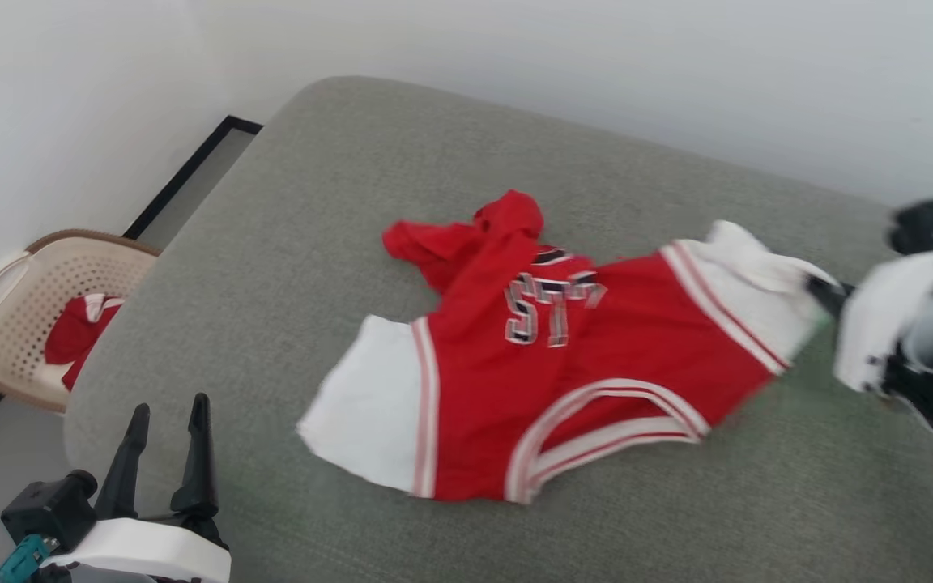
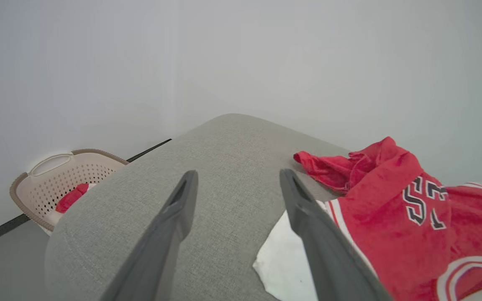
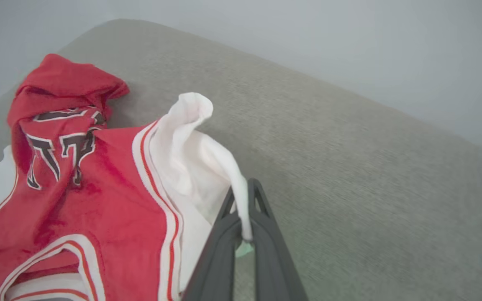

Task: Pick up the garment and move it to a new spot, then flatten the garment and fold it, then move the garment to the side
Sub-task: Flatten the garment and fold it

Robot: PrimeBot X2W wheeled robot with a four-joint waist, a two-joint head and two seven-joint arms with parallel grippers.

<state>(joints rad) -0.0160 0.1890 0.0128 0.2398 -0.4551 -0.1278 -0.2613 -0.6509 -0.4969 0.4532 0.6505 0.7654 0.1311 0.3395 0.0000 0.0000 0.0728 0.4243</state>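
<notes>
1. L gripper (image 1: 171, 405): sitting nearest you at the lower-left corner of the grey cushion (image 1: 337, 162). Its 2 fingers are standing wide apart and gripping nothing. It's hovering near the garment's closer white sleeve (image 1: 361, 421), not touching it.

2. Garment (image 1: 564, 380): lying crumpled about mid-cushion, print side up, w/ the lettering partly creasing into itself. The red body is bunching into a lump at the far end, and the striped neckline is facing you.

3. R gripper (image 3: 244, 196): fingers are closing together on the edge of the other white sleeve (image 3: 191, 159), pinching a thin strip of cloth. That sleeve is rising off the cushion while the rest is resting flat.

4. Basket (image 1: 21, 259): sitting on the floor off the cushion's left side, well apart from the work, and holding another red-and-white cloth (image 1: 78, 332).

Step, as a judgement: you're probably btwn shifting the garment and starting to flatten it; no deliberate fold is showing yet.

Next move, prob.: you're going to need the L gripper dropping onto the near sleeve and pinching it, then both arms pulling apart so the body is spreading taut. The bunched far end is going to need tugging out before any fold.
</notes>
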